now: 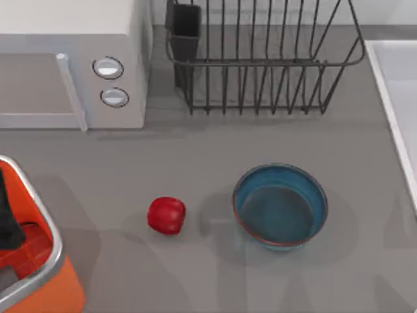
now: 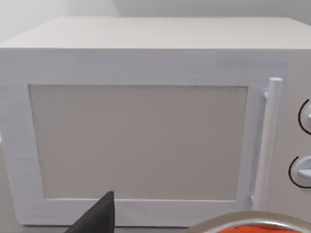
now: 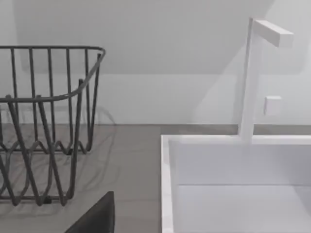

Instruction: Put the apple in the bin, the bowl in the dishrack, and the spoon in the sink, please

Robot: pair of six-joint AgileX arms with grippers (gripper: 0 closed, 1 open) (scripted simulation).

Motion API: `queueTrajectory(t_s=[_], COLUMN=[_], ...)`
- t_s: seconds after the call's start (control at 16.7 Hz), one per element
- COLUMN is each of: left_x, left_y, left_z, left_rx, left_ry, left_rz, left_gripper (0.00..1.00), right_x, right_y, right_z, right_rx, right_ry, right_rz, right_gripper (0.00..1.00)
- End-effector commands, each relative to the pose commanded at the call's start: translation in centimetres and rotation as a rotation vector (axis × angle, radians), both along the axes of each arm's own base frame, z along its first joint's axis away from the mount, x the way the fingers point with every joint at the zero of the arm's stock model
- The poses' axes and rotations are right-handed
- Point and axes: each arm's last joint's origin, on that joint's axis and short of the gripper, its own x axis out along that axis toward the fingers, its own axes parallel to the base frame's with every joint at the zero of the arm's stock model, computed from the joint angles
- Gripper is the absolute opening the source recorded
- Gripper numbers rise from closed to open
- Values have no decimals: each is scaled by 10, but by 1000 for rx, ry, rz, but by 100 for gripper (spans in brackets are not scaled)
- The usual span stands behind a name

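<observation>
Apple [image 1: 166, 215] lies on the grey table [image 1: 195, 163], left of the bowl [image 1: 280, 206] and apart from it, with nothing touching it. The bowl stands upright near the table's middle right and holds nothing. At the bottom left corner the orange bin [image 1: 45, 287] with its silver rim has a dark part of my left arm [image 1: 8, 218] over it; what else lies inside I cannot tell. The dishrack [image 1: 260, 62] stands at the back, its bars bare, the dark cup [image 1: 186, 29] at its left corner. The sink [image 1: 397, 91] runs along the right edge, its basin bare where seen. The microwave [image 1: 71, 65] sits at the back left, door shut. The left wrist view faces the microwave, the right wrist view the sink with its faucet [image 3: 252, 73]; whether either gripper's jaws are spread I cannot tell.
</observation>
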Motion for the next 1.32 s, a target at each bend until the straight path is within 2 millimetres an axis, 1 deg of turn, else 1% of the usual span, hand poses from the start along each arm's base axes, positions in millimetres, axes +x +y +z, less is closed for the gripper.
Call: queueTrajectory(t_s=[0.18,0.3,0.48,0.6,0.66,0.78,0.9,1.08,1.2,1.32], left_x=[0,0,5,16,24,47,77,122,147,168], left_y=[-1,-3,-10,-17,-21,-34,-53,-89,-116,-143], left_z=[2,12,39,60,70,86,94,90,81,69], left_rx=[-3,-19,-55,-77,-85,-90,-79,-34,8,53], left_ry=[8,47,166,293,371,552,751,1040,1206,1342], left_rz=[-5,-29,-88,-131,-152,-188,-213,-225,-218,-206], left_gripper=[100,100,100,100,100,100,100,100,100,100], right_x=[0,0,0,0,0,0,0,0,0,0], right_y=[0,0,0,0,0,0,0,0,0,0], right_z=[0,0,0,0,0,0,0,0,0,0], right_rx=[0,0,0,0,0,0,0,0,0,0], right_ry=[0,0,0,0,0,0,0,0,0,0], right_rz=[0,0,0,0,0,0,0,0,0,0], right_gripper=[100,100,100,100,100,100,100,100,100,100])
